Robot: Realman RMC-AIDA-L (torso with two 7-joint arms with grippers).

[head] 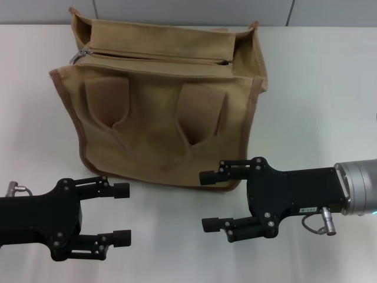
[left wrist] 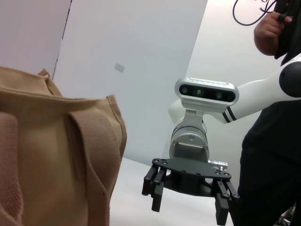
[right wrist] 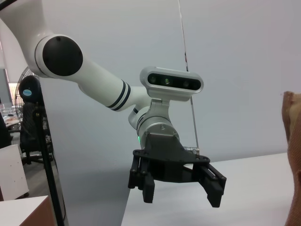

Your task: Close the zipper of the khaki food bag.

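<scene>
Head view is showing the left tool (head: 122, 213) hovering low over the white worktop (head: 318, 106) with its fingers spread wide and gripping nothing, and the right tool (head: 210, 201) sitting just in front of the bag's lower right corner, also gaping wide and empty. Both tools are pointing sideways, well short of the zipper. The khaki food bag (head: 159, 124) is standing upright beyond them, toward the far edge of the worktop. The zipper (head: 153, 58) is running across its top panel, with the silver pull tab (head: 79, 56) lying at the robot's left end.

Left wrist view is showing the bag's front and a strap (left wrist: 89, 160) close up, with the right tool (left wrist: 190, 200) beyond. Right wrist view is catching only a sliver of bag (right wrist: 294, 155). Bare worktop is lying open on both sides of the bag.
</scene>
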